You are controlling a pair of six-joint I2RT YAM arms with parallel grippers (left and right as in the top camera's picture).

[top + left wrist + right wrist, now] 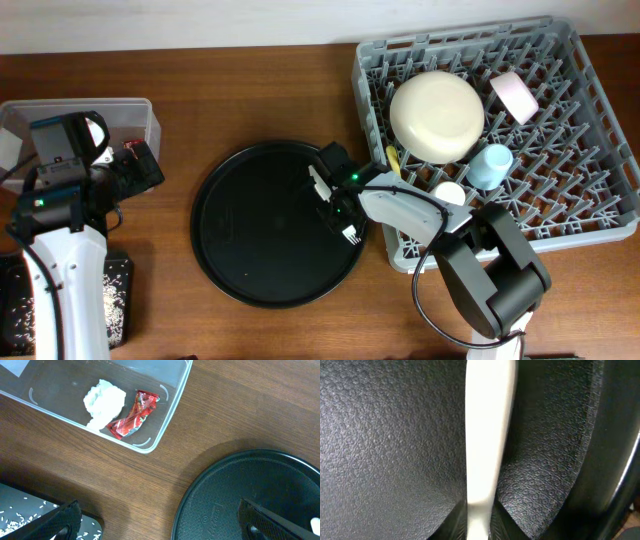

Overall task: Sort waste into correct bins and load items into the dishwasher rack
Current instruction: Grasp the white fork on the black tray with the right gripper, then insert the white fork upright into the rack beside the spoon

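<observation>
Overhead: right gripper [336, 203] sits over the right side of the round black tray [250, 240], clamped on a pale plastic fork [351, 235], tines toward the tray rim. Dishwasher rack [600, 232] at right holds the cream bowl [437, 115], pink bowl [514, 95], light blue cup [490, 165] and white cup [450, 193]. Left gripper [140, 170] hangs beside the clear tub [150, 110]. Shallow black tray [122, 265] at lower left has rice grains [113, 305] in it.

Left wrist: left gripper [157, 512] fingers wide apart, nothing between, above bare tabletop [240, 405]. Paper wad [105, 402] and red wrapper [134, 415] lie touching inside the clear tub [172, 405]. Rice grains [15, 520] are on the shallow black tray [30, 500].

Right wrist: right gripper [479, 527] pinches the plastic fork [487, 435] handle, close over the round black tray [385, 450].
</observation>
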